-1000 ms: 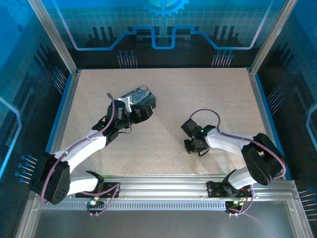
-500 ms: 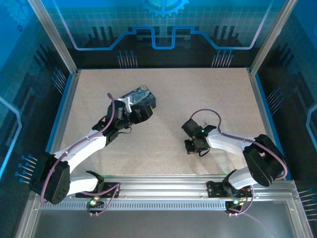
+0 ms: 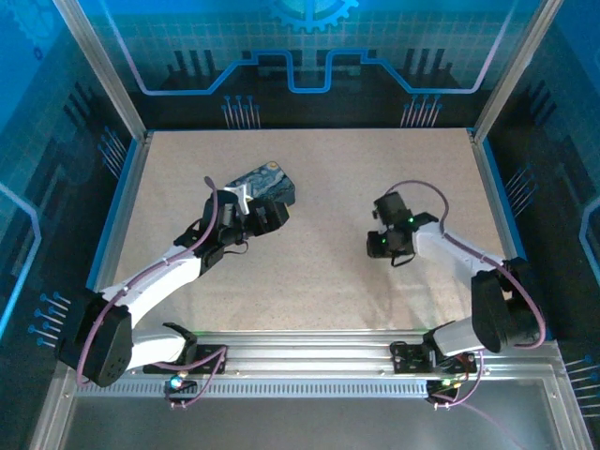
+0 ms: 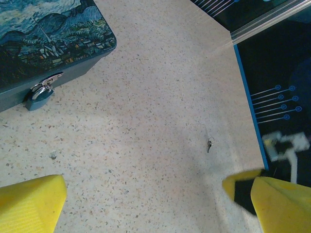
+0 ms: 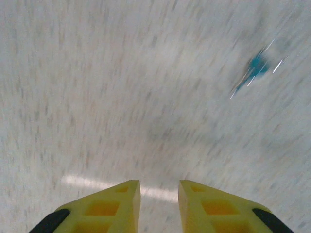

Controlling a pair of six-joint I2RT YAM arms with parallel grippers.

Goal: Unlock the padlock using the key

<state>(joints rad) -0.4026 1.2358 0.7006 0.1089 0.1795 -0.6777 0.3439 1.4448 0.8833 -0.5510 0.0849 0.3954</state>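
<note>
Speckled beige tabletop [image 3: 319, 178] fills the blue-walled cell. On my feed the swirl-painted blue tin [image 3: 267, 181] lies left of centre. My left gripper [image 4: 155, 204] hovers just beside it, jaws spread wide and empty. The right gripper [image 5: 159, 194] hangs over bare table with its yellow fingers only narrowly parted, nothing between them. The padlock [image 4: 40, 94] hangs at the tin's hasp. The key [image 4: 209, 144] lies flat on the table, well apart from it.
</note>
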